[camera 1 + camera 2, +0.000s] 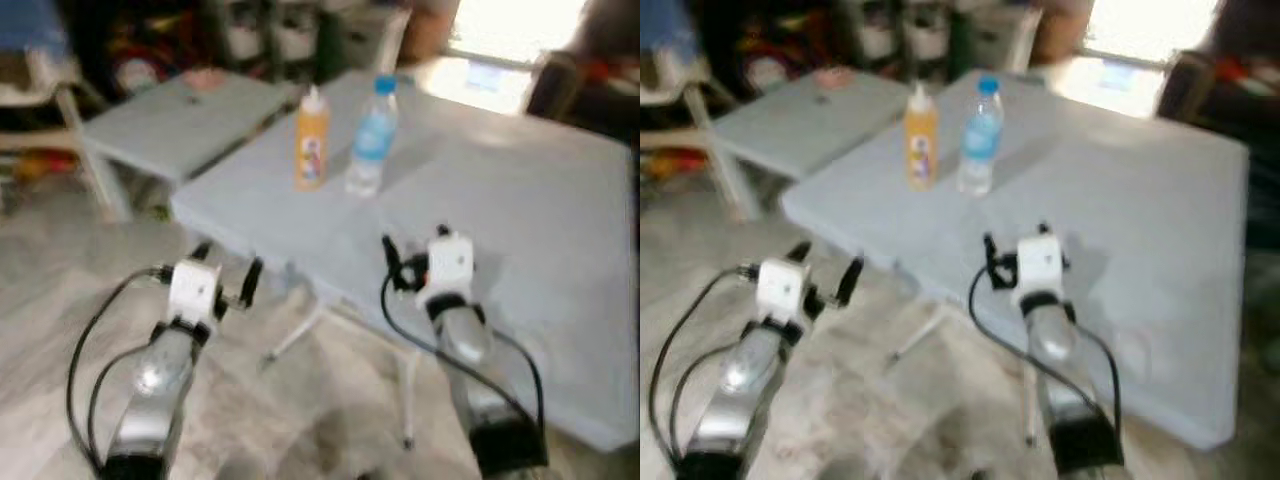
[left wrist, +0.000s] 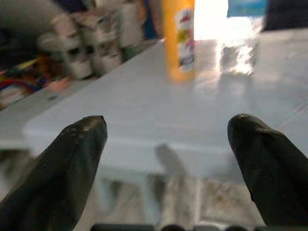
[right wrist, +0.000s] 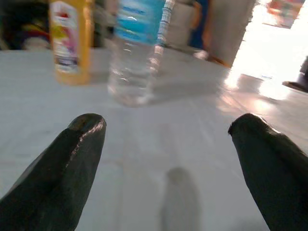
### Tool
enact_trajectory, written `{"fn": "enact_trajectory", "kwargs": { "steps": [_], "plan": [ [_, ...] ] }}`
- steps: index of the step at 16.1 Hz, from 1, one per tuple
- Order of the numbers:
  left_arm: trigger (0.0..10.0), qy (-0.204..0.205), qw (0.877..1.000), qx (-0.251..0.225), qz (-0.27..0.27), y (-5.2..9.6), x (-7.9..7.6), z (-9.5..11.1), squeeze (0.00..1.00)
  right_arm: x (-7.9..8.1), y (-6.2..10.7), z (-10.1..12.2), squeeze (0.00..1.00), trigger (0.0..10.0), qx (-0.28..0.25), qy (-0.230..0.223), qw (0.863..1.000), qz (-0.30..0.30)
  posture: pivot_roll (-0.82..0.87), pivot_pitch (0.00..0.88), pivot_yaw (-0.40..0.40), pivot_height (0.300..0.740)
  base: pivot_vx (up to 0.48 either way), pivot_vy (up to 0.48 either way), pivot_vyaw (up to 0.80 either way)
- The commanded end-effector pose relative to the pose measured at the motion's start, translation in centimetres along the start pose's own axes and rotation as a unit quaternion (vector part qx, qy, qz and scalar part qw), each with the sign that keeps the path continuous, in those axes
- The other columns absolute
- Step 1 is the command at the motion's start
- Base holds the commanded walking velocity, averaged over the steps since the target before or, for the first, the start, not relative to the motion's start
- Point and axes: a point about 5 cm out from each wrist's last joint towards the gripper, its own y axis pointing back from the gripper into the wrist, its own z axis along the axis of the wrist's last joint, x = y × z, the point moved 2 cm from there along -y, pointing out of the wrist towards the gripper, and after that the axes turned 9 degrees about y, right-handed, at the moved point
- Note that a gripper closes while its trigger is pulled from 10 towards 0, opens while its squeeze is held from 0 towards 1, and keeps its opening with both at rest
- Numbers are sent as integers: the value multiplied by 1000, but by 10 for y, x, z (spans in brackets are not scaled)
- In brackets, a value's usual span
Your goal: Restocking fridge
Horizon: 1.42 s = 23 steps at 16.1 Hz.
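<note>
Nearest the camera, the 2 silver arms reach forward over a pale stone-patterned floor (image 1: 300, 420). The left gripper (image 1: 228, 270) hangs just short of the near corner of a large pale grey folding table (image 1: 520, 240), its 2 black fingers (image 2: 72, 159) spread wide apart with nothing between them. The right gripper (image 1: 412, 250) is held above the table's near part, its 2 black fingers (image 3: 67, 163) likewise spread wide and holding nothing. Farther along the tabletop, near its far left edge, stand the 2 items to be stocked: an orange plastic bottle with a white pointed cap and a printed label (image 1: 311, 140), and just beside it on the right a clear plastic water bottle with a blue cap and blue label (image 1: 370, 140). Both are upright and well apart from either gripper. Beyond the large table, to the left, sits a second, lower pale grey table (image 1: 180, 120) with a small pinkish thing on it, too blurred to tell. Behind that lie dark, blurred household clutter and, at the far right, a bright doorway (image 1: 510, 30).
</note>
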Motion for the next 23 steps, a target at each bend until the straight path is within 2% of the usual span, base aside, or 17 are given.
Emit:
{"fn": "enact_trajectory", "kwargs": {
  "steps": [1,5,8,14,17,18,21,23],
  "plan": [
    [10000,-2,1000,1,-8,-2,-5,0,0,-5,-3,6,0,10000,-11,4,1000,-7,38,46,-73,740,480,0,0],
    [10000,3,1000,-3,-11,-2,-8,2,0,-8,-3,8,0,10000,-15,7,1000,-11,38,50,-71,740,480,0,0],
    [10000,-3,1000,-14,-11,-6,-5,11,0,-12,-5,15,0,10000,-29,19,999,-13,36,76,-69,740,476,0,0],
    [10000,-4,999,2,32,13,25,6,0,-9,-1,12,0,10000,-27,24,999,-7,41,80,-76,740,66,0,0],
    [10000,-12,999,10,48,20,30,4,0,-4,1,13,0,10000,-29,24,999,11,47,81,-75,740,0,0,0],
    [10000,-11,998,11,57,23,32,3,0,-2,-1,18,0,10000,-41,25,998,28,52,86,-73,740,0,0,0],
    [10000,-50,993,18,108,36,53,4,0,5,-11,50,0,10000,-106,26,990,95,70,103,-66,740,0,0,237],
    [10000,-54,991,20,118,42,59,5,0,7,-20,69,0,10000,-138,33,984,106,87,107,-64,740,0,0,706]
  ]
}}
